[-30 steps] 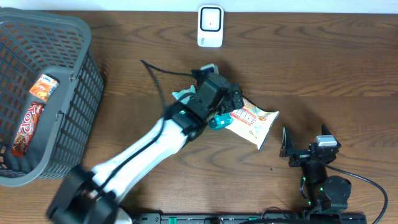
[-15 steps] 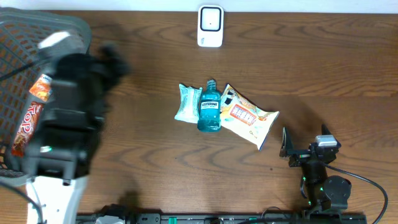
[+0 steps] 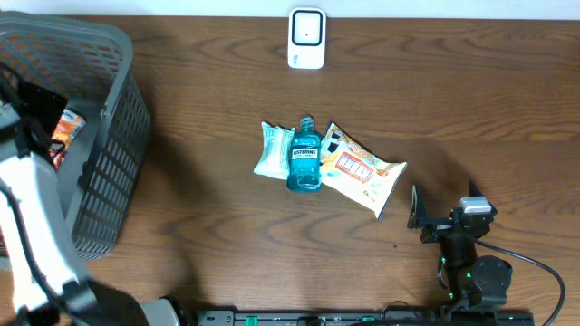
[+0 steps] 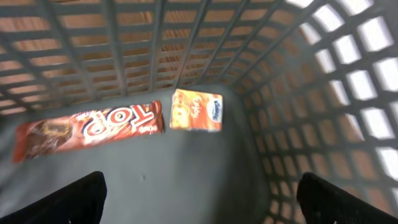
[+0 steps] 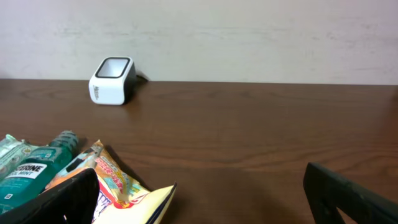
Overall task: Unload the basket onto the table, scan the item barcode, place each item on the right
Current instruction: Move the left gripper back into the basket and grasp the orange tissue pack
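Note:
Three items lie mid-table: a pale teal packet (image 3: 272,148), a blue Listerine bottle (image 3: 304,156) on its side, and a yellow snack bag (image 3: 362,170). The white scanner (image 3: 306,38) stands at the far edge. My left gripper (image 3: 38,113) hangs inside the grey basket (image 3: 118,136), open and empty (image 4: 202,202), above a red TOP bar (image 4: 93,127) and an orange packet (image 4: 196,111). My right gripper (image 3: 444,201) rests open near the front right edge, just right of the snack bag (image 5: 124,186), facing the scanner (image 5: 112,81).
The basket's mesh walls (image 4: 323,93) close around my left gripper on the far and right sides. Bare brown tabletop (image 3: 471,100) lies between the items and the scanner. A pale wall (image 5: 249,37) stands behind the table.
My left arm has swung from over the bottle in the middle of the table leftward into the basket, uncovering the three items. The right arm has not moved.

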Available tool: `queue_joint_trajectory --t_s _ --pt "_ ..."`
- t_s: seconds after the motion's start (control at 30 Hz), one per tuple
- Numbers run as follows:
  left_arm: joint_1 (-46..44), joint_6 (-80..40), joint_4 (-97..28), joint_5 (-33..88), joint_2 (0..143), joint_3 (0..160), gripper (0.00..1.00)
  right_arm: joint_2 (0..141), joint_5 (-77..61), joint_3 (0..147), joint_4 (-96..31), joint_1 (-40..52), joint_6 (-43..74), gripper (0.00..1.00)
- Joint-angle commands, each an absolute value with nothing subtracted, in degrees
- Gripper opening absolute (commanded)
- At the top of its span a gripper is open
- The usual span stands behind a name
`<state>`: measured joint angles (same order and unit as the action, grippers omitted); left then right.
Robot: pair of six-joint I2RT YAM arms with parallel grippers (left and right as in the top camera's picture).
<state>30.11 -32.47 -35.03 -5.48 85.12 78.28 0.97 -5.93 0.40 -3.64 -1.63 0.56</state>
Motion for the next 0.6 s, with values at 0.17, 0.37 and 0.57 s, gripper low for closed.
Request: queue_joint_trajectory --t_s 0.17,0.37,0.57 --pt "30.15 -25.50 -24.38 -12.25 100.09 78.63 0.98 0.64 -5.91 0.32 -3.86 -1.41 -0.30 0.99" --pt "29.54 -25.10 -17.63 -12.73 110.02 78.63 0.98 0.64 -5.91 0.32 -3.86 -1.41 -0.30 0.99" --pt "28.95 -25.10 -12.67 -12.73 115.09 78.63 0.98 0.64 -5.91 0.32 -3.86 -1.41 -0.30 0.99"
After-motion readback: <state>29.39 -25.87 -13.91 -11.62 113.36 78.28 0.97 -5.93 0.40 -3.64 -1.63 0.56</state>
